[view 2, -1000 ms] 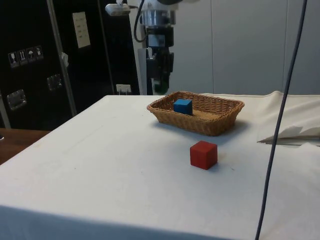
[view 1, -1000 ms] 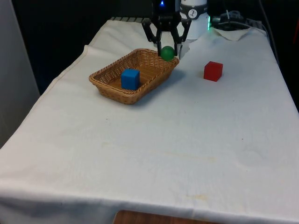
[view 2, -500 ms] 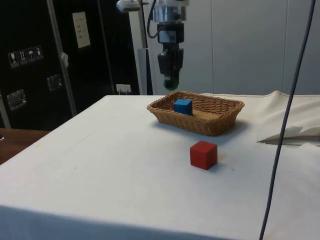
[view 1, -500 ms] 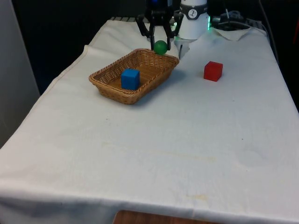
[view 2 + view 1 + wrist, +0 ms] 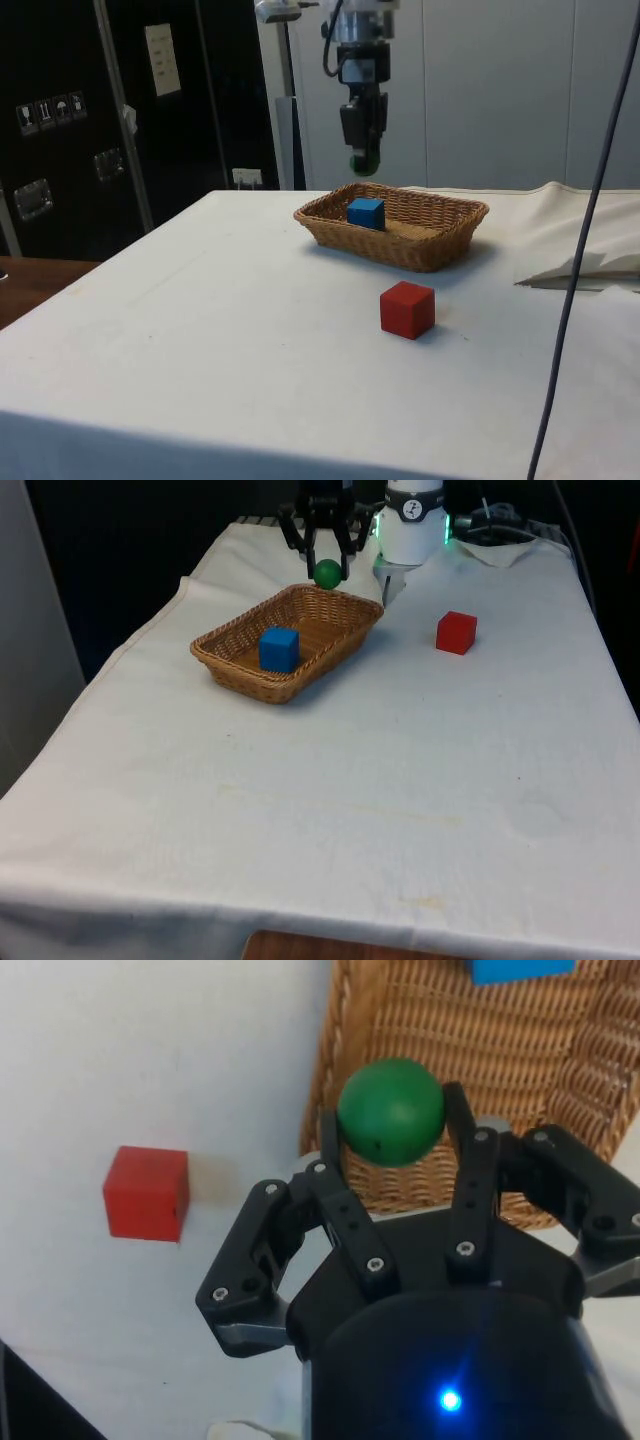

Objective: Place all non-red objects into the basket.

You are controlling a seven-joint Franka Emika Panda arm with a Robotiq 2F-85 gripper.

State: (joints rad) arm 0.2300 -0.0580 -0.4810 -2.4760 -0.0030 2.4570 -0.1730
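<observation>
The end effector [image 5: 323, 562] is pinching the green ball [image 5: 391, 1112] between closed fingers, hanging above the wicker basket's [image 5: 232, 665] far rim, with the basket floor and blue cube [image 5: 279, 648] lying below, toward the front camera.

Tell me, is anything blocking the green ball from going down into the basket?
Nothing visible blocks it. The gripper holds the green ball in the air above the basket's far end. The blue cube already inside sits toward the other end, leaving open wicker floor near the ball.
</observation>
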